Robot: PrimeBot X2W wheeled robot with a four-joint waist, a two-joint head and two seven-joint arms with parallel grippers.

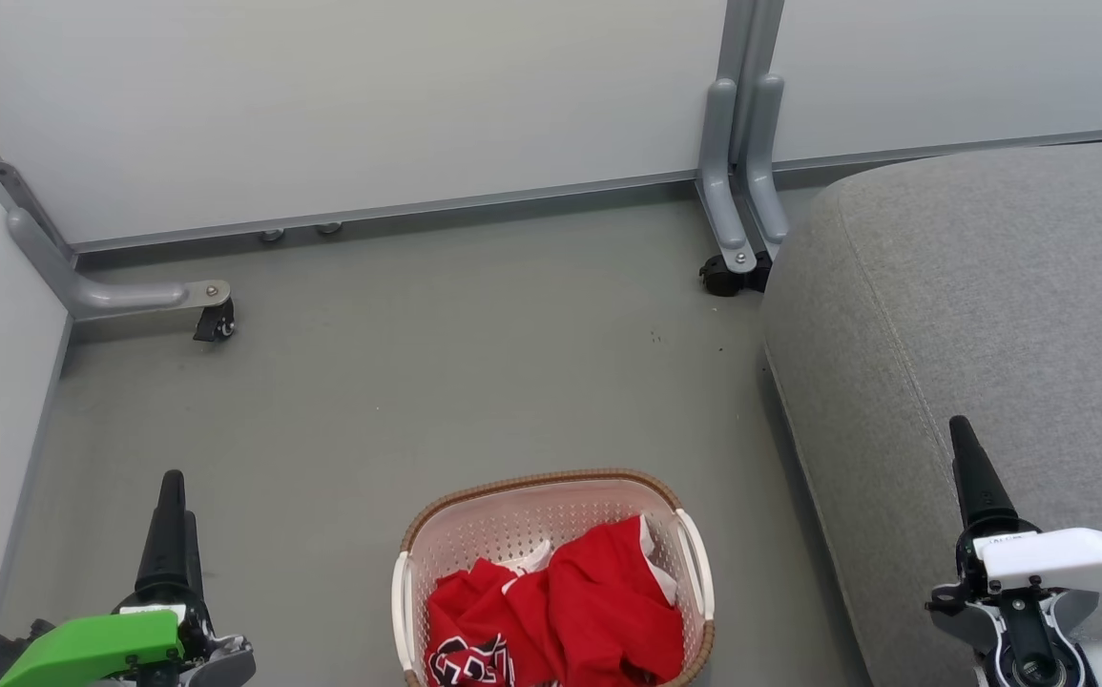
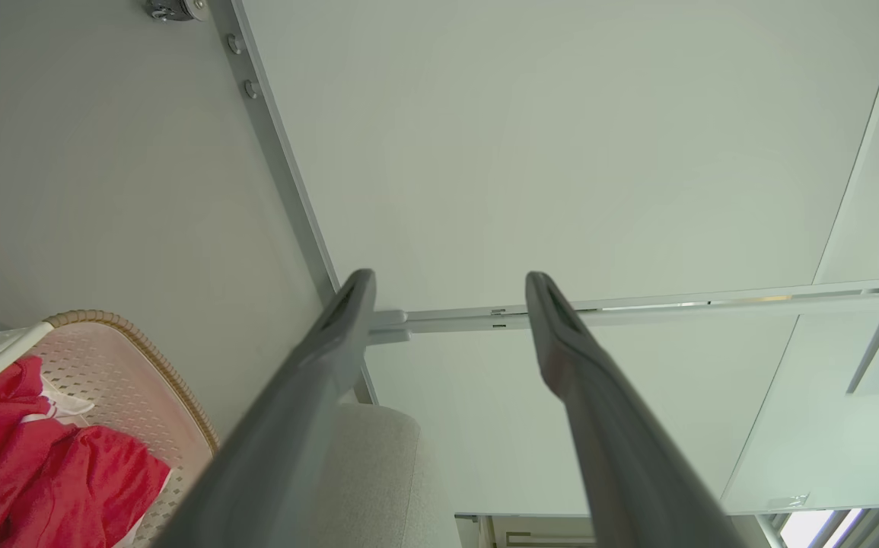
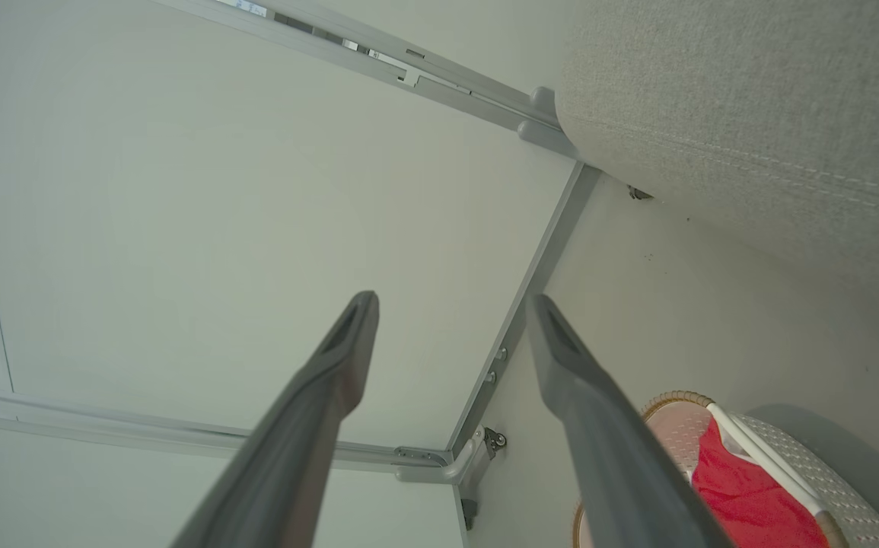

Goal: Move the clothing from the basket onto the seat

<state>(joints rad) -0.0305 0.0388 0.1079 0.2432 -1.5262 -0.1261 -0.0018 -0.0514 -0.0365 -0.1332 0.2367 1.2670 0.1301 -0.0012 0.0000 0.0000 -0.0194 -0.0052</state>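
While my left gripper (image 2: 450,278) and right gripper (image 3: 452,298) both hang spread wide and empty, I see the crumpled red-and-white fabric clothing (image 1: 570,611) heaped inside the cream perforated plastic basket (image 1: 531,480) with its brown woven-look rim. Its white handles sit left and right, and it stands beside the rounded, stitched grey upholstered seat (image 1: 989,286). The basket is cut off by the frame, so I cannot tell its long axis.

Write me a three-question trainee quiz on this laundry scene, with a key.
1. True or false: the clothing lies in the basket.
2. In the head view, the seat lies to the basket's: A) left B) right C) near side.
3. Fill in: the left claw and right claw both stand ___, holding nothing.
Key: 1 true; 2 B; 3 open.
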